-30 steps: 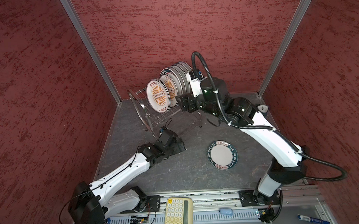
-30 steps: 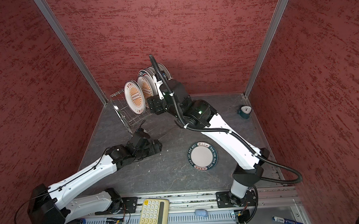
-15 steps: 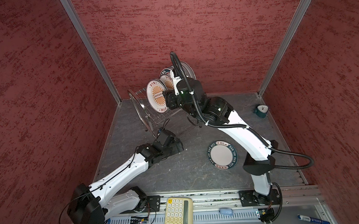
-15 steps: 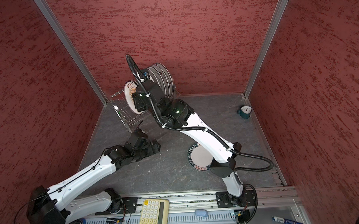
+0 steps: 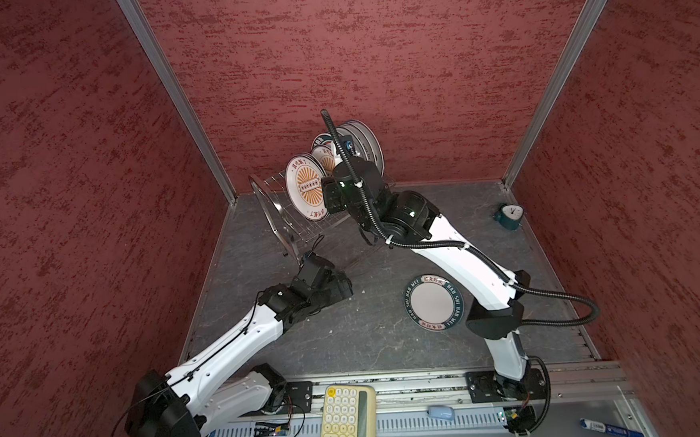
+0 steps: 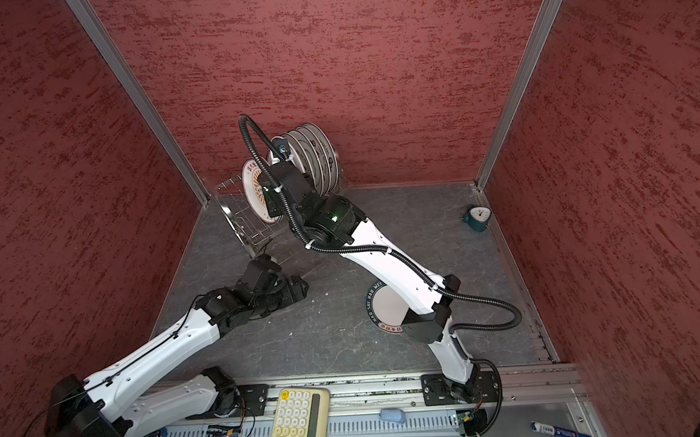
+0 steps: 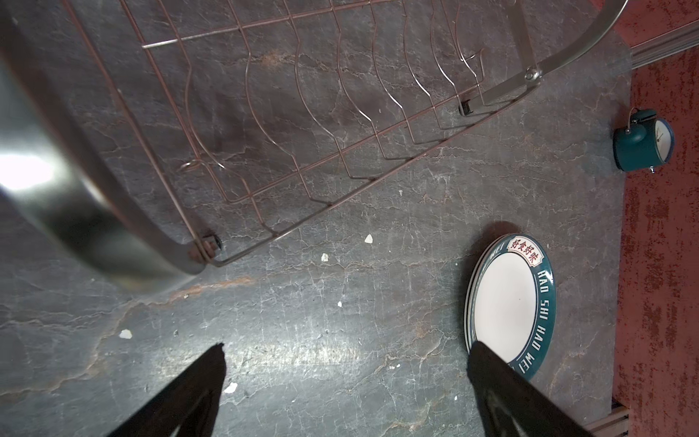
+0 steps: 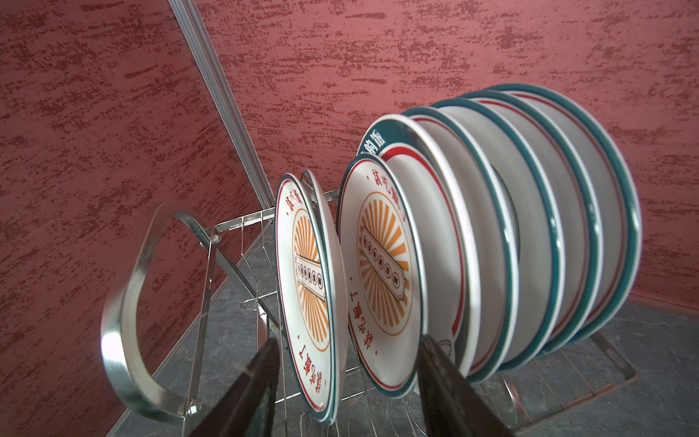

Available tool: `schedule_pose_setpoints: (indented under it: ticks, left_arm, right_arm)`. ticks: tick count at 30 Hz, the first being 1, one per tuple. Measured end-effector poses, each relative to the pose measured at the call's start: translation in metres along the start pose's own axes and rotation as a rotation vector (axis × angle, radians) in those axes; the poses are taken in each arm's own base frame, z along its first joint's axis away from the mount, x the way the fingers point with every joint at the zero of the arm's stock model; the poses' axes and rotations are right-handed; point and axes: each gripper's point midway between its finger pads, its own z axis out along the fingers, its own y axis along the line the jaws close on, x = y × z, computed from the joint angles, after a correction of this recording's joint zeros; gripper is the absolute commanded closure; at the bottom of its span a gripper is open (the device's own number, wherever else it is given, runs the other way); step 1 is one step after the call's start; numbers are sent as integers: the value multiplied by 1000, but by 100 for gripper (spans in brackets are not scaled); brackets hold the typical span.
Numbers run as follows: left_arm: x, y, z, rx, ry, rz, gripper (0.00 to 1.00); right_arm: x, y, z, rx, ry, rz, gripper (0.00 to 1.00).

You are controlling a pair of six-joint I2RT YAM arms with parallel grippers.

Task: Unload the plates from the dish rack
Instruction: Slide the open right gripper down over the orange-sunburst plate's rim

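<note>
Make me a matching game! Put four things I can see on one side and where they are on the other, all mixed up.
1. sunburst plate
2. teal-rimmed plate
3. clock
4. calculator

A. lying flat, outside the dish rack
B. at the front edge
C. standing upright in the dish rack
D. in the far right corner

Pairs: 1-C, 2-A, 3-D, 4-B

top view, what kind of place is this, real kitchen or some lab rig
Probably a robot test cell, not a kitchen: red panels on aluminium posts box in the tabletop, two robot arms sit on a front rail; the dish rack looks like a prop.
</note>
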Motion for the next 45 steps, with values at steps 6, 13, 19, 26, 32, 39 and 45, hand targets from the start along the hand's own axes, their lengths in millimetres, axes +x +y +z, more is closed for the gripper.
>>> schedule_pose_setpoints:
  ticks: [6, 13, 19, 26, 32, 39, 45]
  left_arm:
    - [-1, 0, -1, 7, -1, -4, 1]
    - [-1, 2, -1, 5, 1, -1, 0]
    - [1, 6, 2, -2, 10, -2, 1]
    - [1, 7, 2, 0, 13, -3, 1]
    - [0, 7, 2, 3, 15, -10, 1]
    - [1, 10, 6, -3, 22, -14, 1]
    - [0, 11, 6, -5, 19, -17, 0]
  right_arm:
    - [4, -9, 11, 26, 10, 3, 45]
    - [1, -20, 16, 43, 7, 20, 47]
    - [0, -27, 20, 47, 10, 38, 51]
    - [5, -29, 30, 43, 25, 47, 54]
    - [9, -28, 35, 30, 37, 52, 56]
    - [13, -30, 41, 24, 51, 66, 62]
    - [20, -31, 49, 18, 71, 73, 67]
